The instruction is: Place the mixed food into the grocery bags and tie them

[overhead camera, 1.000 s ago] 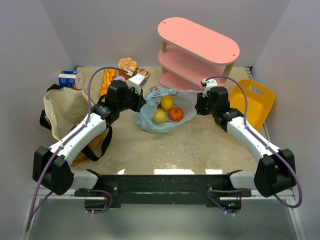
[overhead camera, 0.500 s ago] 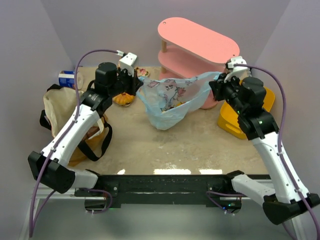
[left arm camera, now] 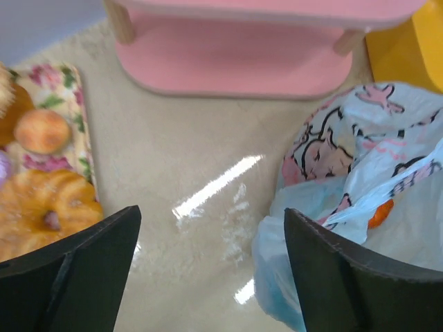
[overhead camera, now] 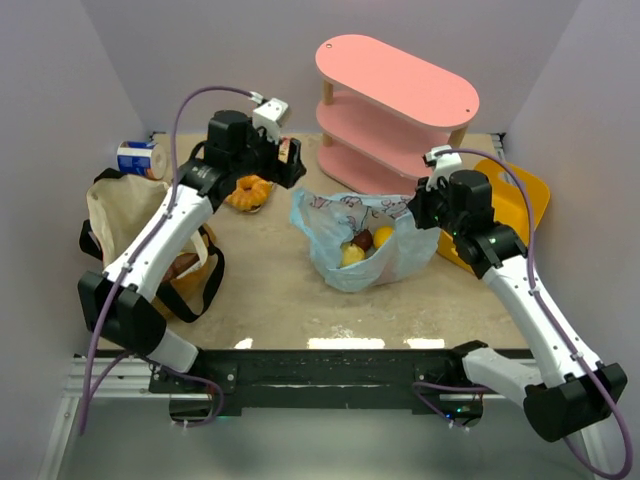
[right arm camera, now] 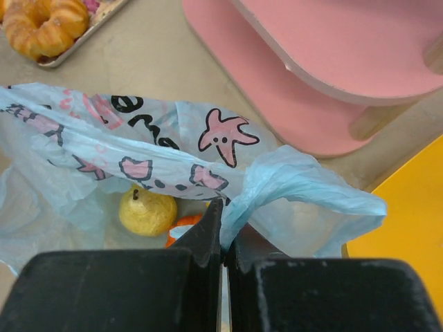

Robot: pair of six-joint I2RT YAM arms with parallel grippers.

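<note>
Three-ish small fruits (overhead camera: 352,255) are sitting inside the light-blue bag (overhead camera: 405,255), hard to count through the plastic. The right gripper (right arm camera: 223,252) is clamping the bag's handle (right arm camera: 304,190) on its right side. Left of the bag the tan tote (overhead camera: 125,215) is slumping. The left gripper (left arm camera: 208,228) is hanging wide apart and empty just behind the bag's left edge, with the pink shelf (overhead camera: 395,100) standing behind the bag too.

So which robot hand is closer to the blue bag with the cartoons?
Right. The right gripper is shut on a handle of the blue bag. The left gripper is open, apart from the bag, off to its left.
</note>
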